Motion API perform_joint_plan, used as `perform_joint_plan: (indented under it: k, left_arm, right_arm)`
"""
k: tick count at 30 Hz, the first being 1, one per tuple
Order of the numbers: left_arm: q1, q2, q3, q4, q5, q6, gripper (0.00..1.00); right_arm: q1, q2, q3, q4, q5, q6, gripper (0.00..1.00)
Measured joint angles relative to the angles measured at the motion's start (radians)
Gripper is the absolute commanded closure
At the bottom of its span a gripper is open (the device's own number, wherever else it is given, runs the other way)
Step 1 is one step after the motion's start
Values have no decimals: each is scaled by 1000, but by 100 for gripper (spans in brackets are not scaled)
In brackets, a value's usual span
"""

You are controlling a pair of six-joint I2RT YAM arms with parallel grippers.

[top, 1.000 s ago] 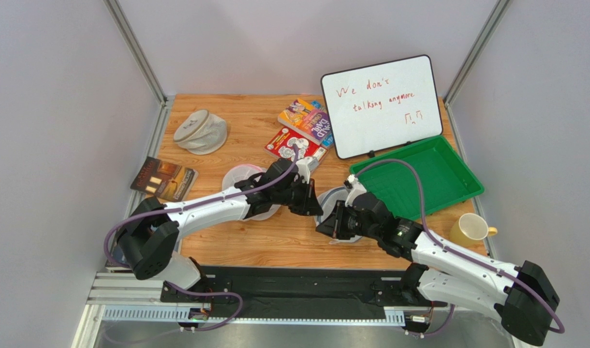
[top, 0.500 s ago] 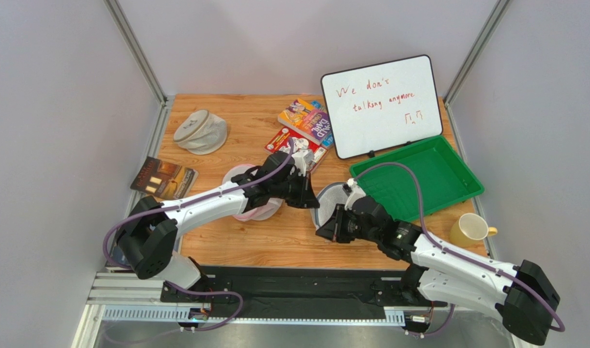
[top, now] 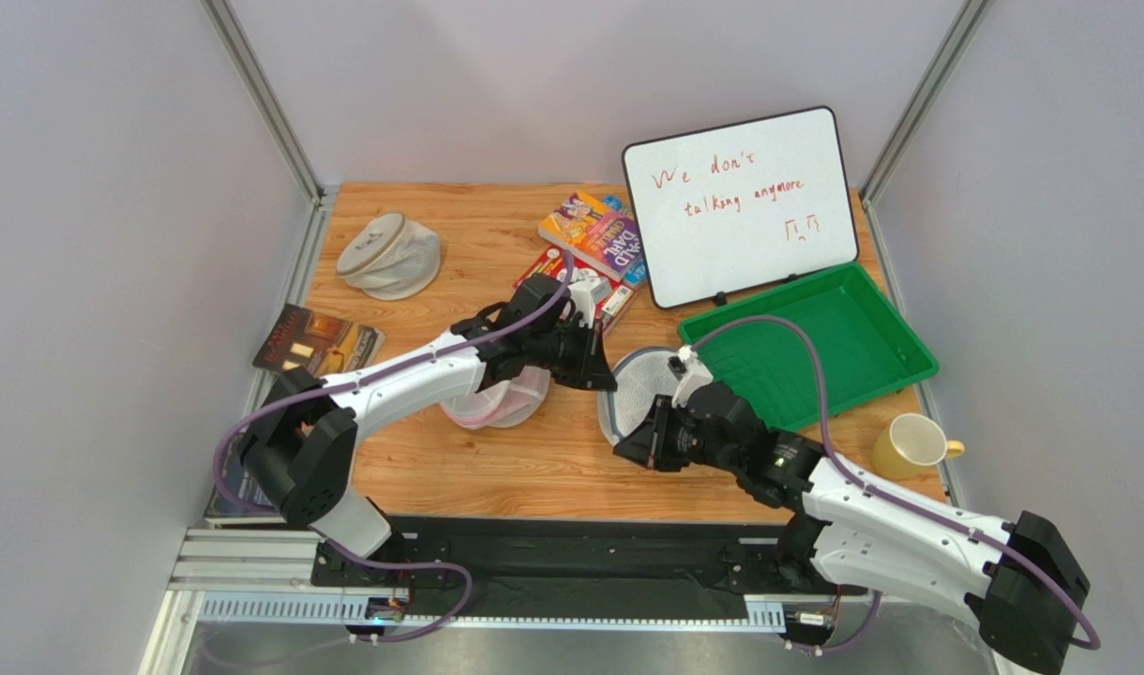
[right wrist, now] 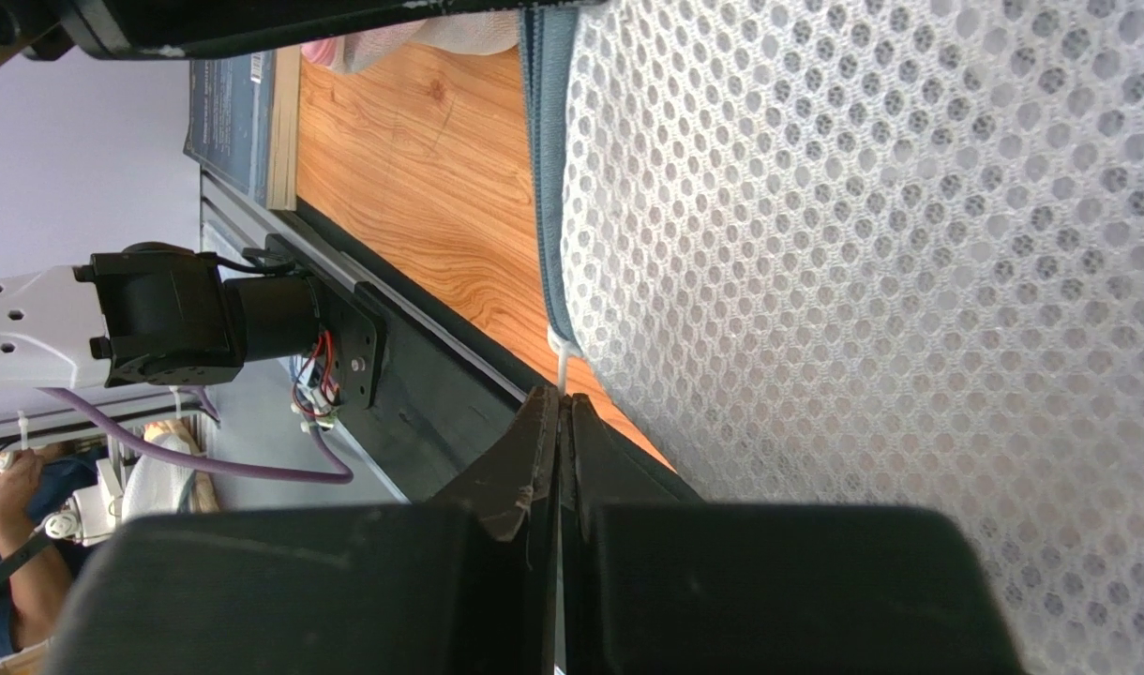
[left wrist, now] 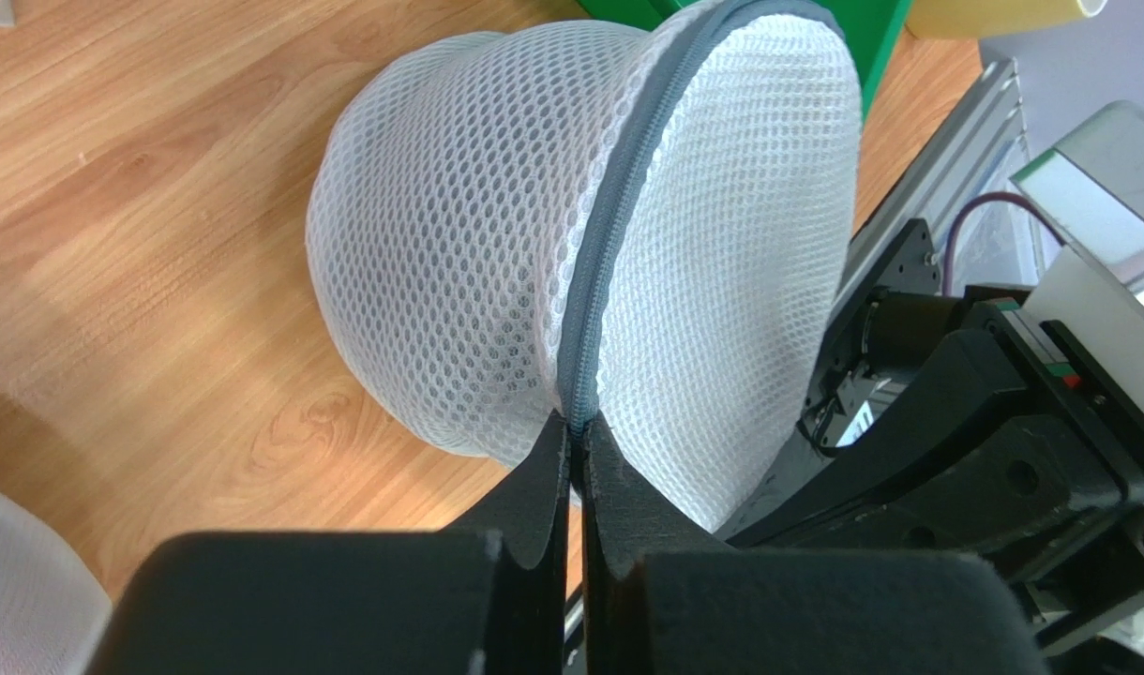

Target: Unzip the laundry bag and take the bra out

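Left gripper [left wrist: 578,431] is pinched closed on the zipper rim [left wrist: 631,190] of the laundry bag [left wrist: 451,253] just ahead, a hold easily lost if the bag is dragged.

1. Left gripper [top: 596,374]: it has moved toward the table's far side and now sits closer to the books.
2. Left arm: the forearm has swung away with the gripper. The pink-tinted mesh bag [top: 490,408] now shows mainly on the arm's near side, where before it showed on both sides.
3. Laundry bag [top: 645,383]: it was largely hidden between the grippers, and more of its round white face and grey rim is now exposed.
4. Right gripper [top: 637,447]: it has barely moved; the left gripper's move has widened the gap between them.
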Motion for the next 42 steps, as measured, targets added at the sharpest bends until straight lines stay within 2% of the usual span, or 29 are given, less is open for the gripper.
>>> perform_joint_plan:
  k: [3,4,7,9,12,17,24,30,42]
  left_arm:
    - [0,29,18,-8,17,27,100]
    - [2,38,21,-9,24,37,100]
    - [11,56,24,-7,29,70,100]
    - [23,63,24,-5,27,94,100]
    - [36,65,24,-6,22,129,100]
    - [38,67,24,-7,22,187,100]
    - [39,76,24,-17,26,225,100]
    - [39,76,24,-16,34,225,100]
    - [39,76,24,-16,42,225,100]
  right_arm:
    - [0,0,1,-5,0,-2,94]
    - [0,1,5,-12,0,-4,83]
    - [3,3,61,-117,-1,-34,61]
    - [10,6,142,-219,8,-76,52]
    - [14,-3,264,-325,60,-138,46]
    - [-11,-65,365,-441,192,-223,47]
    - [-187,-47,370,-557,294,-302,48]
    - [-288,-45,357,-571,306,-345,50]
    - [-328,-9,284,-485,261,-401,56]
